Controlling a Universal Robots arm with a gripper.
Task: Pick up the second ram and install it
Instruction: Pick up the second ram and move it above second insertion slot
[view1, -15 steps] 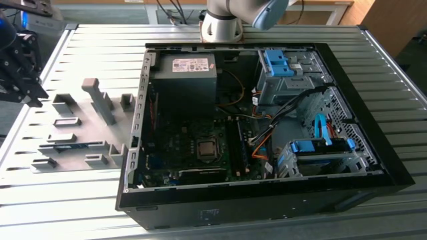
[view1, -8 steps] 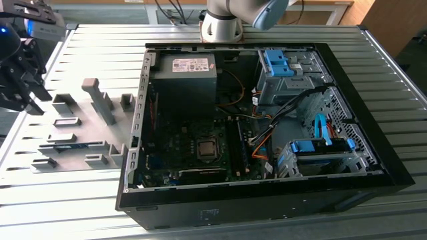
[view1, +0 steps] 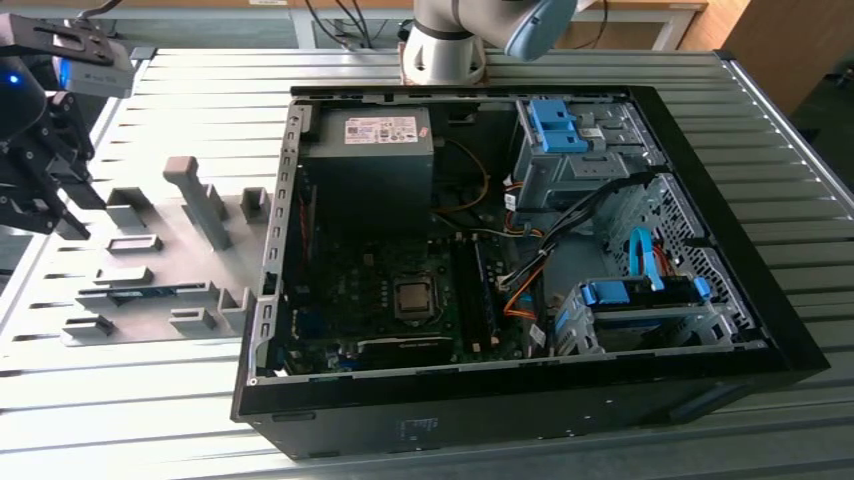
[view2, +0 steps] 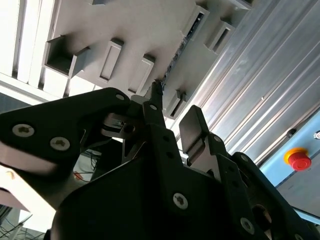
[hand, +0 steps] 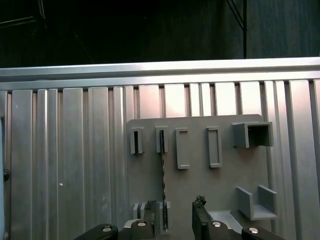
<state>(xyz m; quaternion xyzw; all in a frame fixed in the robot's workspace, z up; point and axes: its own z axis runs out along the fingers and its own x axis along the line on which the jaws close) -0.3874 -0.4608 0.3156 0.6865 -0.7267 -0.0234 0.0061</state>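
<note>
The second ram (hand: 162, 185) stands on its edge in the slots of a pale grey holder plate (hand: 200, 190), seen as a thin dark stick. It shows as a dark line (view2: 181, 44) in the second wrist view and as a narrow greenish strip (view1: 144, 292) at the exterior view's left. My gripper (hand: 175, 222) hovers above the plate, open, nothing between its fingers. Both fingertips sit well above the stick. In the exterior view the black gripper (view1: 56, 212) hangs at the far left, over the plate's edge.
An open black computer case (view1: 747, 300) lies in the middle of the ribbed metal table (view1: 200, 100), showing motherboard (view1: 387, 290), power supply (view1: 367, 165) and blue drive brackets (view1: 561, 125). Grey upright blocks (view1: 200, 200) stand on the holder plate. A red button (view2: 299, 159) sits beyond the table.
</note>
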